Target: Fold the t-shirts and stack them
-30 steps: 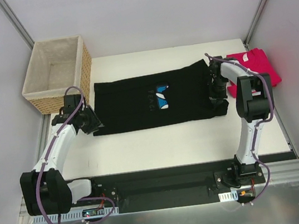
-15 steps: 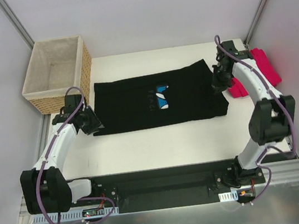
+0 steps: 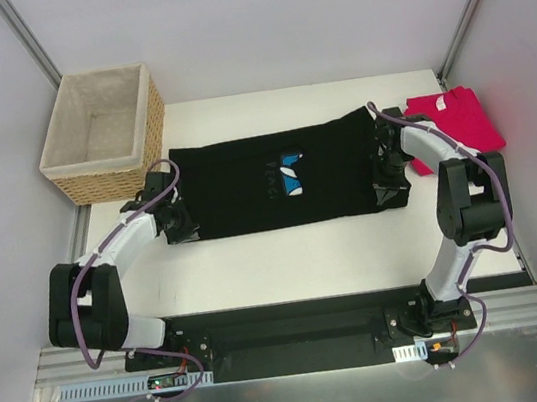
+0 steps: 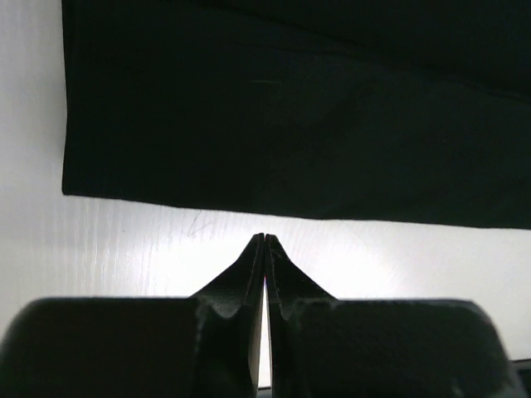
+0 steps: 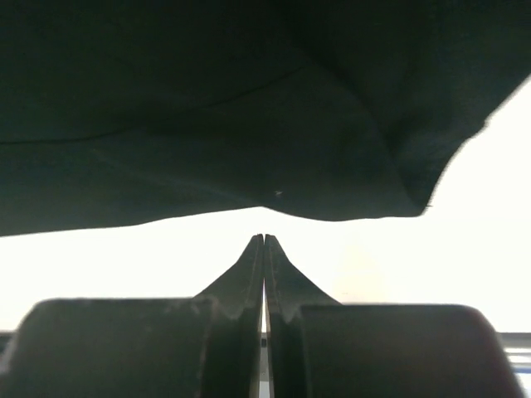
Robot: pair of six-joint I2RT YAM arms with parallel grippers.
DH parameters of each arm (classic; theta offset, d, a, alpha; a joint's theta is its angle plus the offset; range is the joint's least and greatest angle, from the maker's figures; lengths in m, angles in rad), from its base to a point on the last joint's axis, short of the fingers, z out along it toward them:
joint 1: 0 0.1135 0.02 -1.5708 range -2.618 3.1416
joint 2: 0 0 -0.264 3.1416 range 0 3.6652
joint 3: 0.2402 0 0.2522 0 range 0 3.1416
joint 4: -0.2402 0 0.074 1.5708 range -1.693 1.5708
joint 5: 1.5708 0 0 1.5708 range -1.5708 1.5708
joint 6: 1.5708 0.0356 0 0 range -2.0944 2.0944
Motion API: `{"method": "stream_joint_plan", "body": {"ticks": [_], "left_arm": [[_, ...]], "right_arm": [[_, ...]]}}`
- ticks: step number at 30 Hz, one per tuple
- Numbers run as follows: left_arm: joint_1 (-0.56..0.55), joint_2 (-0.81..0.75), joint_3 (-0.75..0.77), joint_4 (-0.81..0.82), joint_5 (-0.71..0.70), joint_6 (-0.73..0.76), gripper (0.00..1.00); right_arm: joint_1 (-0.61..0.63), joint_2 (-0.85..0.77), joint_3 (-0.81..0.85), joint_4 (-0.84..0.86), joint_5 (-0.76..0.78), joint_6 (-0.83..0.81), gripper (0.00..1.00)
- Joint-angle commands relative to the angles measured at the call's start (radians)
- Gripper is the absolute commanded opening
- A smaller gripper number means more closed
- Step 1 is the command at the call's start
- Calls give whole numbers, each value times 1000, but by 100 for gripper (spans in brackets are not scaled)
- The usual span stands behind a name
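Note:
The black t-shirt (image 3: 247, 189) lies flat across the middle of the table, folded into a long band, with its blue print (image 3: 291, 172) facing up. The pinkish-red t-shirt (image 3: 450, 118) lies folded at the far right. My left gripper (image 3: 185, 231) is at the black shirt's near-left corner. In the left wrist view this gripper (image 4: 265, 237) is shut on nothing, its tips just short of the shirt's hem (image 4: 249, 124). My right gripper (image 3: 390, 190) sits at the near-right corner. It is also shut and empty (image 5: 264, 237), a little below the rumpled black edge (image 5: 249, 124).
A wicker basket (image 3: 146, 128) with pale lining stands at the far left corner, just beyond the left arm. White tabletop (image 3: 297, 257) runs between the black shirt and the arm bases. Grey walls close in on both sides.
The left arm has moved right to the black shirt's near-left corner and its jaws have shut. The right arm swung out toward the red shirt, then came back to the near-right corner.

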Motion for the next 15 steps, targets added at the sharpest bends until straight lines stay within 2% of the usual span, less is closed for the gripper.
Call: {"method": "stream_joint_plan", "body": {"ticks": [1,9,15], "left_arm": [[-14,50,-10,83,-34,25,0],[-25,7,49,62,-36,44,0],[-25,36,59,51,-82,82,0]], "right_arm": [[19,-29,22,-24,132,-9,1],[32,-112,57,-24,206,-10,1],[33,-71,74,26,208,-18,1]]}}
